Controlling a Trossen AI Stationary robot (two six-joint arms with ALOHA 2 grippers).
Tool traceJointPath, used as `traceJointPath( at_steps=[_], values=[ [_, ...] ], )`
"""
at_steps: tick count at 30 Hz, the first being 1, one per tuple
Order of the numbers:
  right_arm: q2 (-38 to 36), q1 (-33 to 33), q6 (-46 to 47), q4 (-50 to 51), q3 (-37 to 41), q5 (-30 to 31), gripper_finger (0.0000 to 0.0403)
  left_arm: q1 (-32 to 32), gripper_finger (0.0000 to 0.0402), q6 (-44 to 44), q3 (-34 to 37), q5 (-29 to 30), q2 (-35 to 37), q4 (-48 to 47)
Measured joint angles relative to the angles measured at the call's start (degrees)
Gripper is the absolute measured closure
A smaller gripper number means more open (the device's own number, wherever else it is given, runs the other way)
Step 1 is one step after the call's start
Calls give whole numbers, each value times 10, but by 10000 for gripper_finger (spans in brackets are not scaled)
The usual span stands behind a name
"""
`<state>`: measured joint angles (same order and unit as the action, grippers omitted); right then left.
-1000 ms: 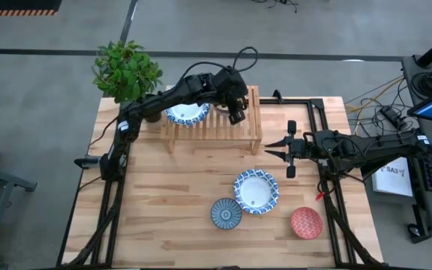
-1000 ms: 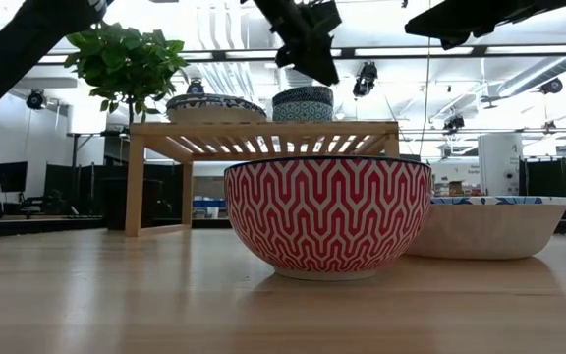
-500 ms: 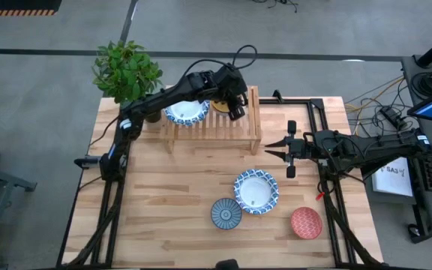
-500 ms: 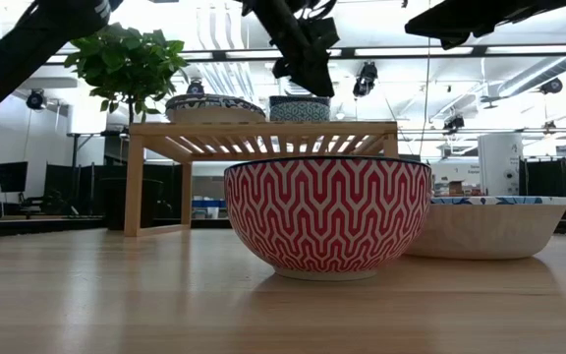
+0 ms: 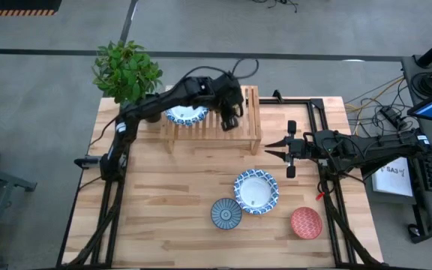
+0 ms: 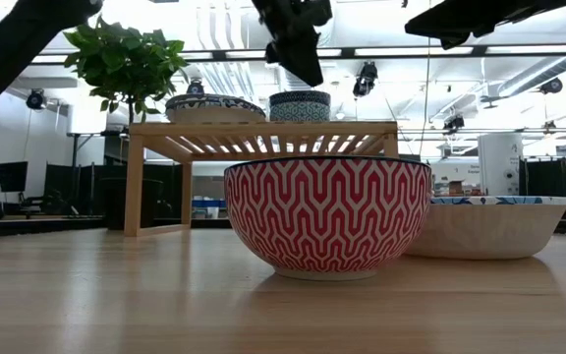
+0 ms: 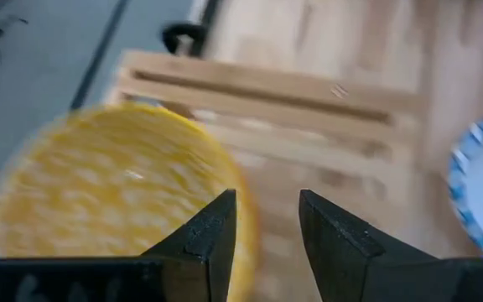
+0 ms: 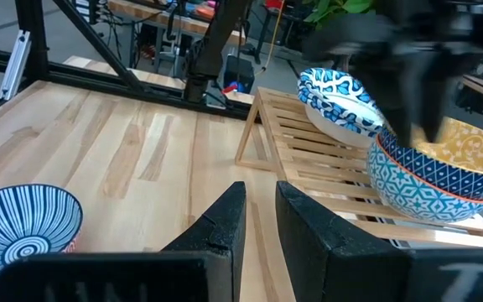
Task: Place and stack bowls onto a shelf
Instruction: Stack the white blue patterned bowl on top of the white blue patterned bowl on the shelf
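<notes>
Two black jointed arms trailing black cables.

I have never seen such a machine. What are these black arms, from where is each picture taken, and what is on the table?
Two robot arms work at a wooden table, each ending in a two-finger gripper. One picture looks straight down, one looks level across the tabletop, and two come from cameras on the arms' wrists.

The left gripper hangs above the shelf, a low slatted wooden rack. Its fingers are open and hold nothing; just below them stands a yellow bowl, blue-patterned outside. A white bowl with a blue rim also stands on the shelf.

The right gripper waits to the side of the shelf, nearly closed and empty.

Three bowls remain on the table: a wider white one, a smaller blue-grey one and a red one. A potted plant stands at the far corner.
</notes>
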<state>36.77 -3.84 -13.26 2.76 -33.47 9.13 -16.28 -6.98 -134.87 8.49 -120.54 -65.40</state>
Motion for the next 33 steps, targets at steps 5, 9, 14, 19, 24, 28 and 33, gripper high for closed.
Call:
traceJointPath(
  at_steps=[5, 9, 14, 19, 24, 28, 33],
  values=[
    [0, 0, 2, 0, 0, 7, 346, 46, 298, -14, 0, -1, 5, -55],
    [1, 0, 13, 2, 0, 34, 346, 80, 306, -39, 0, -1, 5, -65],
    [1, 0, 20, 4, 0, 40, 346, 98, 316, -69, 0, -3, 15, -94],
    [2, 0, 33, 4, 0, 45, 346, 91, 325, -71, 15, -5, 53, -111],
    [1, 0, 43, 4, 1, 45, 346, 81, 330, -69, 91, -5, 125, -74],
    [5, 0, 51, 3, 1, 45, 346, 80, 331, -59, 240, -5, 222, 30],
    [27, 0, 96, -2, 1, 45, 346, 80, 332, -21, 462, -5, 358, 191]
  ],
)
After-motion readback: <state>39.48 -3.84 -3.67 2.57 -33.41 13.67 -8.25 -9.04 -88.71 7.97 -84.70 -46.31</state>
